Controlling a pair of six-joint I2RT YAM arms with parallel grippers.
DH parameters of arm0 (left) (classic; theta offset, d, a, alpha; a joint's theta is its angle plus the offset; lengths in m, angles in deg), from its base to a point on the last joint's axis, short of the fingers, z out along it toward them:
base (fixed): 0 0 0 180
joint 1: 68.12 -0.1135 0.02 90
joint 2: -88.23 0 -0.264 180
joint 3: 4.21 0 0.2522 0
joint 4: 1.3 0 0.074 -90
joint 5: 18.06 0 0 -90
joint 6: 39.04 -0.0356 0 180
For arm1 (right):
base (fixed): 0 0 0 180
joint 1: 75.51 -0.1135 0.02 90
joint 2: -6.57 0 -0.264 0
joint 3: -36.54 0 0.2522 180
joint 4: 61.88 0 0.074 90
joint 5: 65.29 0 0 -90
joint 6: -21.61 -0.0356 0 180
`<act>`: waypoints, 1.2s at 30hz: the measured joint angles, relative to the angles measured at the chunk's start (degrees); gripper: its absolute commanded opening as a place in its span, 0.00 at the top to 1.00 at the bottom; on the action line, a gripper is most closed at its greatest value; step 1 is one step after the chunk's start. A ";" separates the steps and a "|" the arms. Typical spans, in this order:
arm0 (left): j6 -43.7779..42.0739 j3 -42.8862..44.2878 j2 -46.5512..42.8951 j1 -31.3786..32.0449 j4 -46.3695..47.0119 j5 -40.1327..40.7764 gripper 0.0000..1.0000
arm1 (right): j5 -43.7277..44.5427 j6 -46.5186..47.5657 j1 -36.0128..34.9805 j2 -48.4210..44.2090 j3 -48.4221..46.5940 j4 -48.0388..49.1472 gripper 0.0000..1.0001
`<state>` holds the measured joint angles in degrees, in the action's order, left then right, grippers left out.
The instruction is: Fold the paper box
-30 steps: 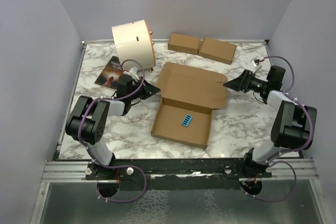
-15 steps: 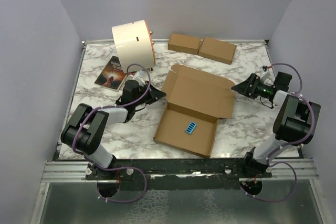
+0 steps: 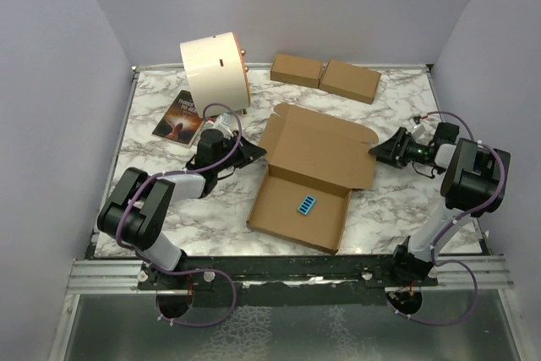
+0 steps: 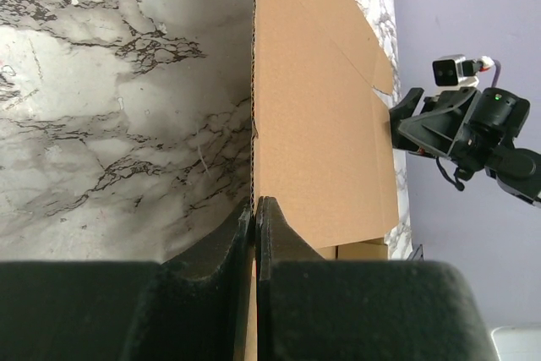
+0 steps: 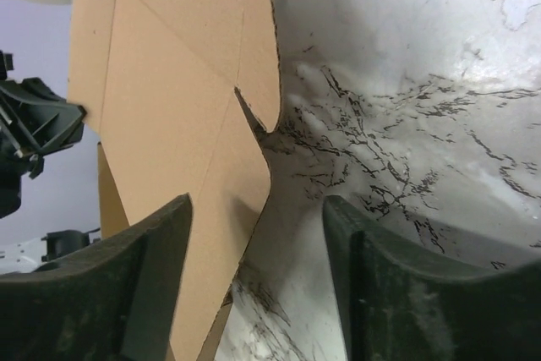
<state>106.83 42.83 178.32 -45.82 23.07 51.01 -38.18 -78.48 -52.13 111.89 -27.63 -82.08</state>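
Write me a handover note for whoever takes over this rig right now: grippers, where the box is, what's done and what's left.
Left gripper: shut on the left edge of the paper box lid panel.
Right gripper: open, jaws astride the lid's right side flap, not clamped.
Box: mid-table, lying open, base toward the arms with a small blue item inside, lid panel behind it, apparently tilted up.
Done: the base looks formed and loaded.
Left: fold the lid's side flaps in, bring the lid over the base, tuck it shut.
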 measured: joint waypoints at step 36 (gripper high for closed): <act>-3.39 0.33 0.22 -6.27 1.01 -4.35 0.32 | -10.23 -5.88 -0.02 3.28 0.00 3.96 0.99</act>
<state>103.45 43.16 178.54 -52.09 24.07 46.66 -48.41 -84.35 -52.15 115.16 -27.63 -78.12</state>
